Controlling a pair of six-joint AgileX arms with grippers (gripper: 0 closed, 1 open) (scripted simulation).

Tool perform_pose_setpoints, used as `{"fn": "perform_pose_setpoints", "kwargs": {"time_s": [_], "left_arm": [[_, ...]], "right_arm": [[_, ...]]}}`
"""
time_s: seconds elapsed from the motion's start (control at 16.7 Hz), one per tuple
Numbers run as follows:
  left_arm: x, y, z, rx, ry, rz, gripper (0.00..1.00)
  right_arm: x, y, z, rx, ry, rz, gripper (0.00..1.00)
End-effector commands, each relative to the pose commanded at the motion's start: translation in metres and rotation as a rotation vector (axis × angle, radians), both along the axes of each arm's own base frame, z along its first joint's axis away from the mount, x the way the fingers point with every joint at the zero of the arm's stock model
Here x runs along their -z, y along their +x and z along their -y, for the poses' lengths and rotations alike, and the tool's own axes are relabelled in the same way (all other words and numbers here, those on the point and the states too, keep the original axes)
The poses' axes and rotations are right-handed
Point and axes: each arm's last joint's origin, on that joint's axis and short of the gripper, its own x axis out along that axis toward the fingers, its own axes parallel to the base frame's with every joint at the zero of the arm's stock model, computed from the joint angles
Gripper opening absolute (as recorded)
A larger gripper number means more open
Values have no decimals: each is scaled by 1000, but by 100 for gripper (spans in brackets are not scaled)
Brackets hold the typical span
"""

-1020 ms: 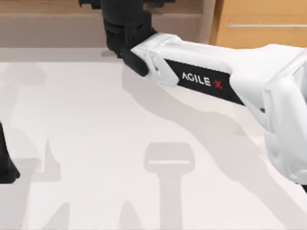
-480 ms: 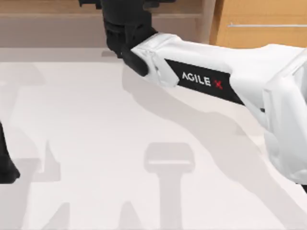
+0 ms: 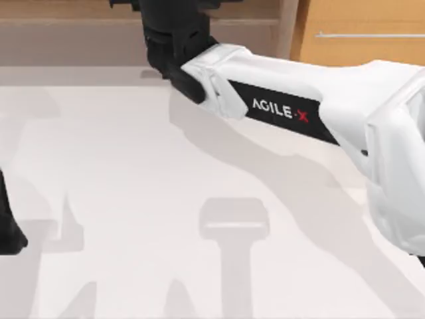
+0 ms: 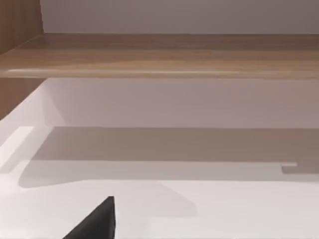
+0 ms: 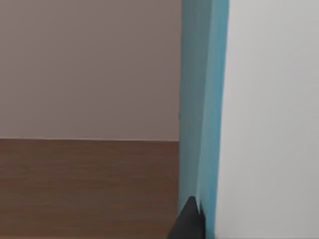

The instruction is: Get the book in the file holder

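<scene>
Right arm [image 3: 299, 100] stretches across the tabletop [image 3: 133, 199] to the far wooden shelf [image 3: 66, 10], beside the orange-wood cabinet [image 3: 358, 46]. Over the last second it creeps only a shade farther in; nothing else shifts. Right gripper [image 5: 195, 224] looks clamped on the book [image 5: 204, 99], which is held upright over a wooden board, teal band showing. Likely the final approach, release not yet made. Left arm [image 3: 8, 229] is parked at the tabletop's left edge.

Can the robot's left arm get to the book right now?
Probably not. The left arm sits low at the table's left edge, while the book is right against the right gripper, far off by the wooden shelf.
</scene>
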Motion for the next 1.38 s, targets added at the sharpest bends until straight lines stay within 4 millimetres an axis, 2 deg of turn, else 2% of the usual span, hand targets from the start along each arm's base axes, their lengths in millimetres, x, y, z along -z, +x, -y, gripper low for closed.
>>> {"fn": "perform_pose_setpoints", "kwargs": {"time_s": [0.18,0.48,0.78,1.02,1.2,1.38], "left_arm": [[0,0,0,0,0,0,100],[0,0,0,0,0,0,100],[0,0,0,0,0,0,100],[0,0,0,0,0,0,100],[0,0,0,0,0,0,100],[0,0,0,0,0,0,100]], "right_arm": [[-10,0,0,0,0,0,0],[-9,0,0,-2,0,-4,0],[-31,-19,16,-61,47,-41,0],[-48,-53,43,-146,108,-130,0],[-60,-83,76,-198,182,-202,0],[-63,-117,113,-243,266,-287,0]]}}
